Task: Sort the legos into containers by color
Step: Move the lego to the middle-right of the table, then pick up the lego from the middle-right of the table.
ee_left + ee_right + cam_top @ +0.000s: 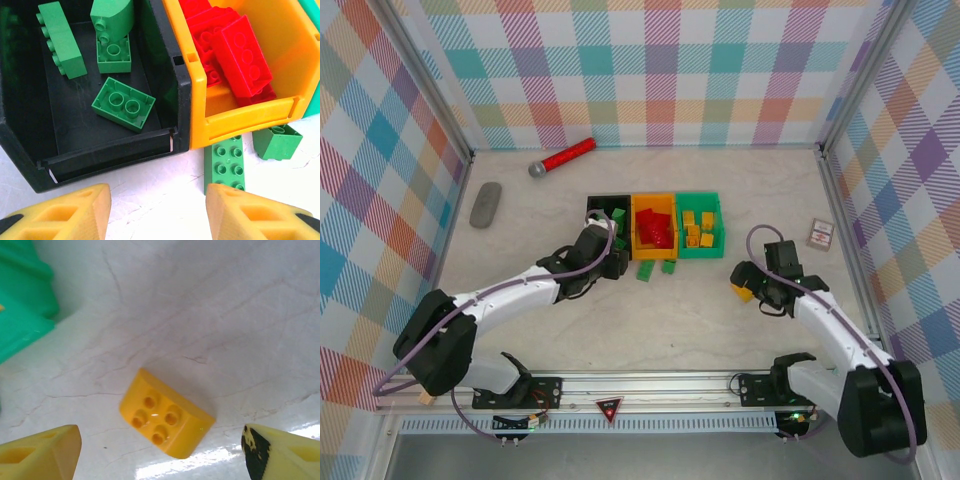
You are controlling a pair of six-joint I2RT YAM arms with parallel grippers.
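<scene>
Yellow fingers (75, 210) of the left gripper (157, 212) stand apart with nothing but bare table (670, 320) between them, just in front of the orange bin (250, 117) and a little to its left; the right gripper (160, 465) hangs well to the right of the orange bin and nearer the arms, its fingers also spread wide, and a yellow brick (167, 415) lies studs-up on the table between them, touching neither finger; two green bricks rest on the table just in front of the orange bin, a long flat one (223, 162) against its front wall and a small block (277, 141) beside that, to the right; the orange bin itself holds a heap of red bricks (242, 55); the black bin (115, 155) touches the orange bin's left side and holds several green bricks (123, 104), some lying upside down; the green bin (701, 196) touches the orange bin's right side and holds yellow bricks (697, 228); far to the right of the orange bin lies a small card (820, 234); far to its left lies a grey remote (486, 204); behind the orange bin and to the left, near the back wall, lies a red-handled microphone (563, 158).
</scene>
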